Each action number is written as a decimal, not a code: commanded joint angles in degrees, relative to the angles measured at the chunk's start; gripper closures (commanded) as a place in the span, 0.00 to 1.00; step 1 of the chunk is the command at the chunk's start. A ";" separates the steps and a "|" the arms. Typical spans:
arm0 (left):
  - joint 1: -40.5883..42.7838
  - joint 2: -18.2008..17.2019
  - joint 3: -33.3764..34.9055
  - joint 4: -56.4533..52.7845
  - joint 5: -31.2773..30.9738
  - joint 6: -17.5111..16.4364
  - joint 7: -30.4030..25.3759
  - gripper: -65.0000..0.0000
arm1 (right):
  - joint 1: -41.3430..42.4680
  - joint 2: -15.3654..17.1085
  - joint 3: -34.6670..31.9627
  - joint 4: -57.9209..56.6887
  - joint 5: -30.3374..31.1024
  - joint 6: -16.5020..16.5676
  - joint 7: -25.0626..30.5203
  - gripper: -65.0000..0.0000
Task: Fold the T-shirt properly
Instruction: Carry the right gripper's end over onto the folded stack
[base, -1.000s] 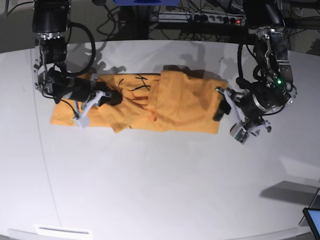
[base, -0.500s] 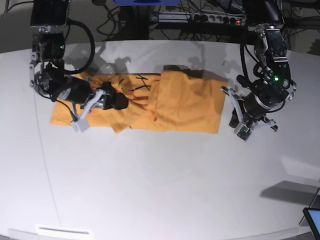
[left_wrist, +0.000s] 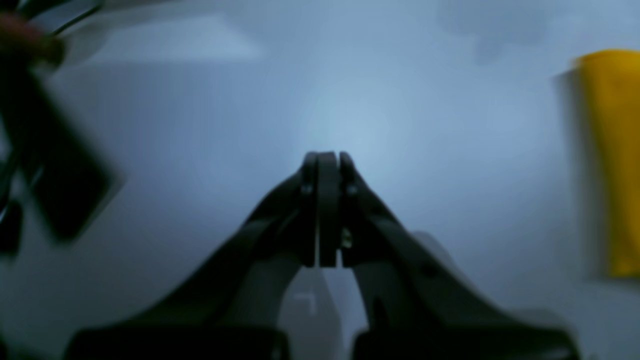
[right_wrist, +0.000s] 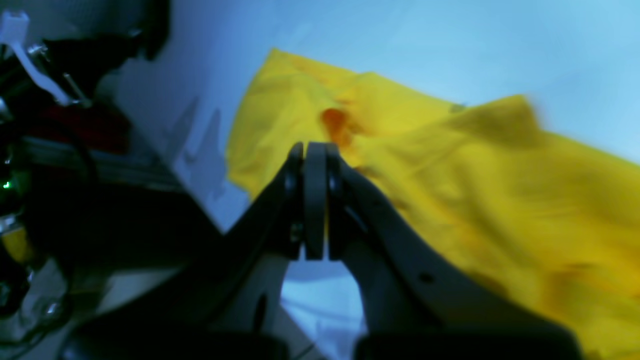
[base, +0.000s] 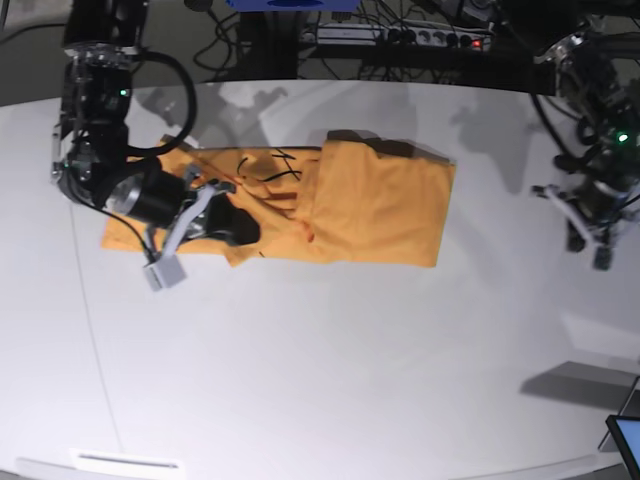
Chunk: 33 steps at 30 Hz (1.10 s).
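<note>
The partly folded orange-yellow cotton T-shirt (base: 330, 205) sits at 12 o'clock on the white table (base: 330, 370). Left gripper (left_wrist: 322, 160) is closed, empty, off at 3. Right gripper (right_wrist: 315, 150) is closed over the shirt, holding nothing.

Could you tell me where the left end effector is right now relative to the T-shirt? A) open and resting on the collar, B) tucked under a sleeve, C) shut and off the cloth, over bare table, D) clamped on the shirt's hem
C: the left end effector has its jaws together over bare table, with the T-shirt off to the side.
</note>
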 joint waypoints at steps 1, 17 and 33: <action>0.06 -1.84 -1.72 0.93 -0.01 0.36 -0.89 1.00 | 0.89 -1.40 -0.10 0.80 1.59 0.38 0.60 0.98; 6.83 -3.52 -3.65 0.49 21.70 0.36 -0.98 1.00 | 8.19 -8.87 -17.42 -15.37 1.59 0.47 4.47 1.00; 9.55 -3.52 -3.74 0.49 22.32 0.36 -0.98 1.00 | 14.61 -8.61 -20.49 -46.76 1.59 0.47 11.33 1.00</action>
